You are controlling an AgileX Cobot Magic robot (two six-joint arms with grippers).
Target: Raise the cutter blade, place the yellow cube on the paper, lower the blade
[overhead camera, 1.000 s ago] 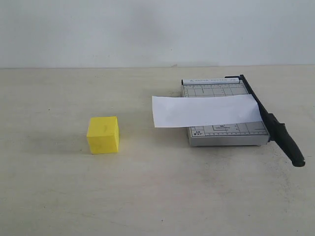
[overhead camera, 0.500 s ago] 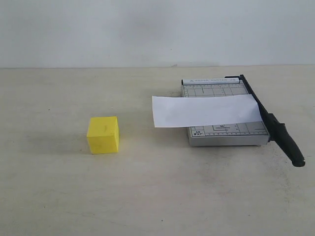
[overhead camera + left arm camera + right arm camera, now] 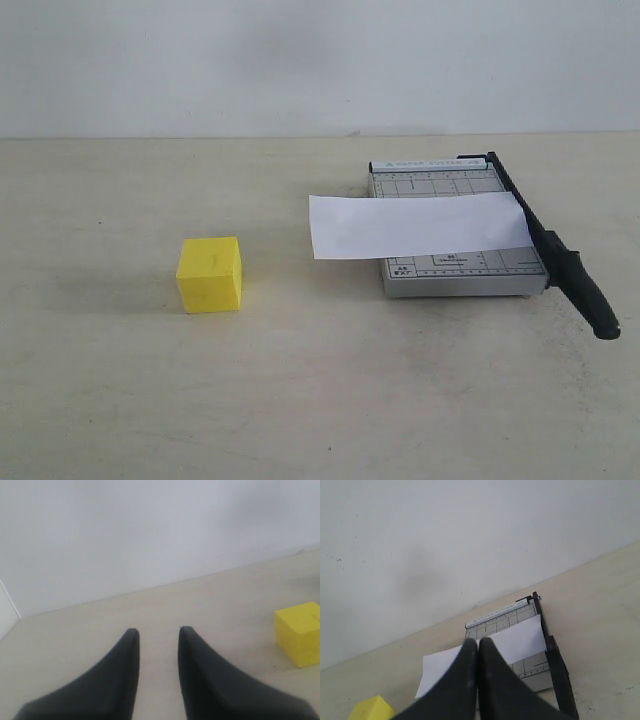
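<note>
Nothing on the counter (image 3: 300, 400) has moved in the last second. Every item sits where it did, and neither arm has entered the exterior view, so I judge the task not yet begun.

Nearest, the cube (image 3: 209, 274) stands alone on bare counter, at about 8 o'clock from the paper (image 3: 420, 226) and well apart from it. The blade (image 3: 560, 265) is still down, lying along the 3 o'clock edge of the board (image 3: 455, 272). Its thick handle juts past the board's near corner toward 5 o'clock. The paper lies flat across the board and overhangs its 9 o'clock edge. Its other end reaches the blade (whether it is tucked under, I cannot tell). Farthest back, the blade's thin end meets the board's far corner.

The left pincer (image 3: 158, 629) is slightly open, with a clear gap between its tips and nothing in it. The cube shows ahead of it, clear of the fingers. The right pincer (image 3: 478, 640) is fully closed, its fingers touching and empty, and looks toward the board from above and short of it.

All three steps remain. Raising the blade comes first, probably with the right arm, which is nearer the handle and would have to open before gripping it. The left pincer would need a wider gap to take the cube.
</note>
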